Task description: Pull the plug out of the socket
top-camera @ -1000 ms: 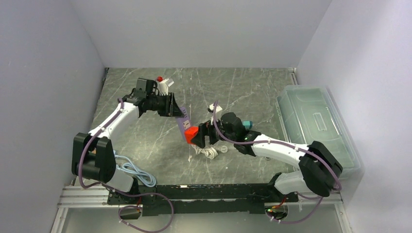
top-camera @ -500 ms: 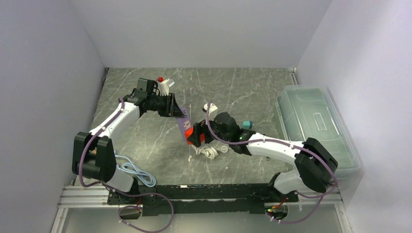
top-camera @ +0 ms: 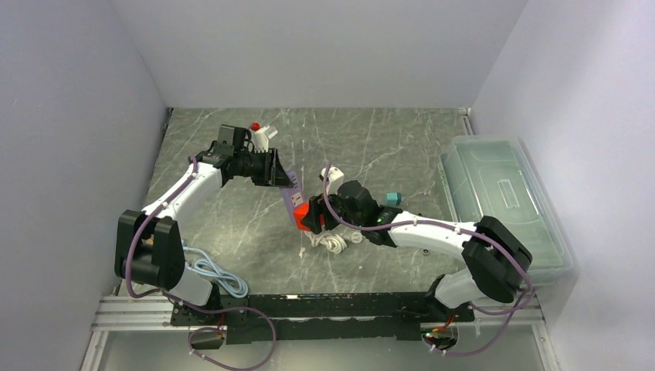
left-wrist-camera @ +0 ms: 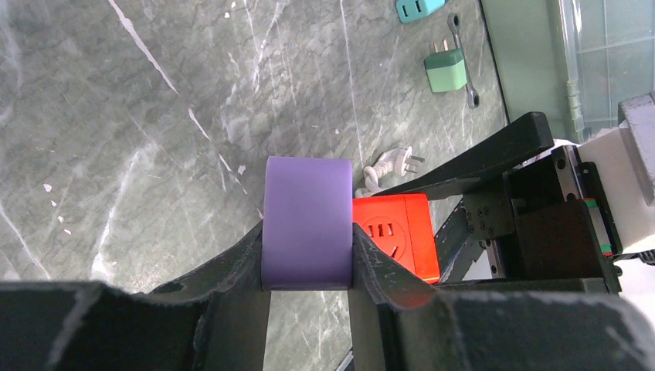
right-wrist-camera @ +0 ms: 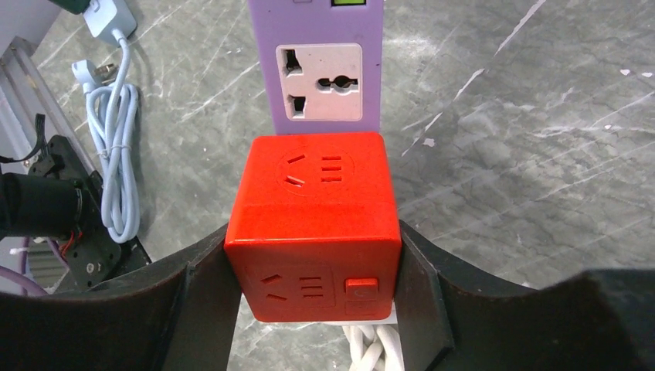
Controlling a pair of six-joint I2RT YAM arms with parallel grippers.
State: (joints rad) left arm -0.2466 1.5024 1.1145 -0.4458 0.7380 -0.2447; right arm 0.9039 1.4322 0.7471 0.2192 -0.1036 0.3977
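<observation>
Right wrist: right gripper (right-wrist-camera: pixel 314 246) squeezes the red cube adapter (right-wrist-camera: pixel 313 193), seated against the purple power strip (right-wrist-camera: pixel 315 77) clamped in the left gripper (left-wrist-camera: pixel 307 246).

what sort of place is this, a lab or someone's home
Probably a robotics lab test cell: plain grey walls box in a marbled tabletop, and a left arm and right arm are bolted to a rail at its near edge.

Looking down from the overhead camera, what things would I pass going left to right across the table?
Coiled pale blue cable → small white item with a red tip → purple power strip → teal adapter → clear plastic box.
</observation>
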